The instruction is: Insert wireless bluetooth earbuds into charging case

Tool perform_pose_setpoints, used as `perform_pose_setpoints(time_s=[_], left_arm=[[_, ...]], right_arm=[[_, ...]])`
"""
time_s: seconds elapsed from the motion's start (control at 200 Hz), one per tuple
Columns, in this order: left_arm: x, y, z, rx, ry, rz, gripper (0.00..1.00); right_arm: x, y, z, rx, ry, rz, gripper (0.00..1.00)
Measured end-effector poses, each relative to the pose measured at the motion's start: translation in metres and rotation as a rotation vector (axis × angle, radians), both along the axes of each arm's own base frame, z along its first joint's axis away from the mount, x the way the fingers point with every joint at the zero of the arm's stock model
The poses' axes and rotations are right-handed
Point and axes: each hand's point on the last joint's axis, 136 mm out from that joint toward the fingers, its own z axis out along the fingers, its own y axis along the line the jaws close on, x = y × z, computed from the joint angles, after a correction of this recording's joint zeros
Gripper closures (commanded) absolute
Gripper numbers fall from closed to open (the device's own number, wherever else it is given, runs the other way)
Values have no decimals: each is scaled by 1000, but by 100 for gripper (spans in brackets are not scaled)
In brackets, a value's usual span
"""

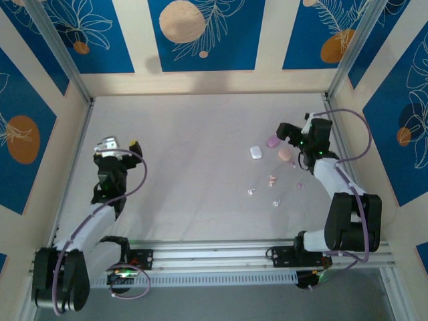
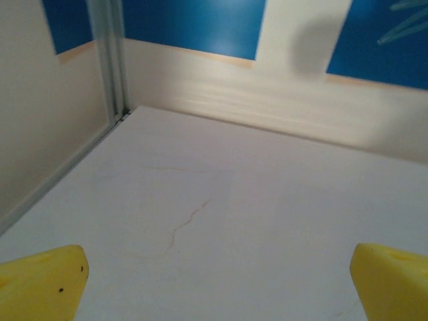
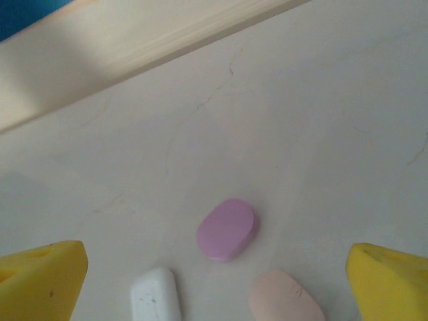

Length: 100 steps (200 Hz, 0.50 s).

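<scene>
L gripper (image 1: 122, 144) sits at the left of the table (image 1: 194, 167), well apart from everything. Its yellow fingertips (image 2: 41, 284) are spread wide over bare surface, holding nothing.

Mid-right, the earbuds (image 1: 271, 179) lie scattered loose on the table, none in a case. Stem direction is too small to tell.

White case (image 1: 255, 152), purple case (image 1: 273, 141) and peach case (image 1: 285, 155) cluster just beside R gripper (image 1: 291, 134), also spread wide and empty. It's clearly the nearer one; the earbuds lie on the near-edge side of the cases, i.e. away from it.

Top view gives earbud positions. R wrist view gives the cases close up: the purple one sits approx. centred between the fingers, long axis slanted, lids prob. shut.
</scene>
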Motion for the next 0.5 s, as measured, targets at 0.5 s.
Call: perform_pose_setpoints(time_s=[0.5], left_arm=[[-22,-84,-29,-460,147,-370,3]], right_arm=[[-19,35,-4,318,208,165,12]])
